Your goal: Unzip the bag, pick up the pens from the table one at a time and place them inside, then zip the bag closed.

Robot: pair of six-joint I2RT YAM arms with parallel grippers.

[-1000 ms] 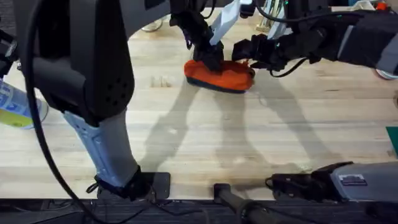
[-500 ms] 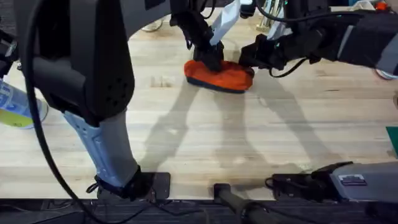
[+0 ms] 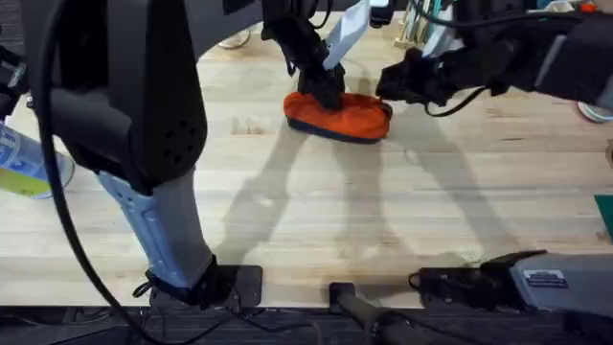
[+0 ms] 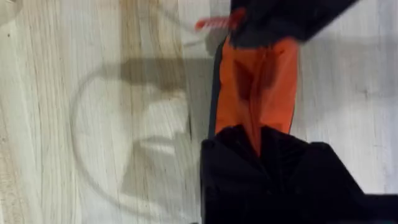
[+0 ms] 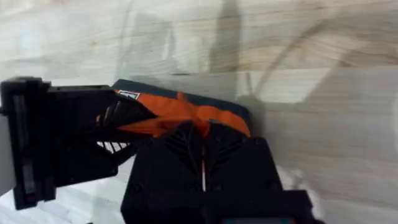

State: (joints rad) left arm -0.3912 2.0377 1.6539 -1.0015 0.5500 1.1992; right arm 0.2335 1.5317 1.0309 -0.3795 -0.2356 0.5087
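The orange bag (image 3: 340, 115) with its navy bottom band lies on the table (image 3: 287, 211) at the far middle. My left gripper (image 3: 326, 93) is shut on the bag's left end; in the left wrist view the orange fabric (image 4: 256, 81) runs out from between its black fingers (image 4: 230, 155). My right gripper (image 3: 386, 86) is at the bag's right end. Its fingers (image 5: 180, 149) are pressed together on the zipper's small red pull tab. The tab's end sticks out beside them. The pens are partly in view behind the bag.
A bottle with a yellow label (image 3: 24, 158) stands at the table's left edge. A teal object (image 3: 605, 216) shows at the right edge. A white object (image 3: 347, 34) and other clutter (image 3: 417, 29) sit behind the bag. Bare wood stretches in front of the bag.
My right gripper has closed at the bag's right end. The left gripper and the bag have stayed where they were.
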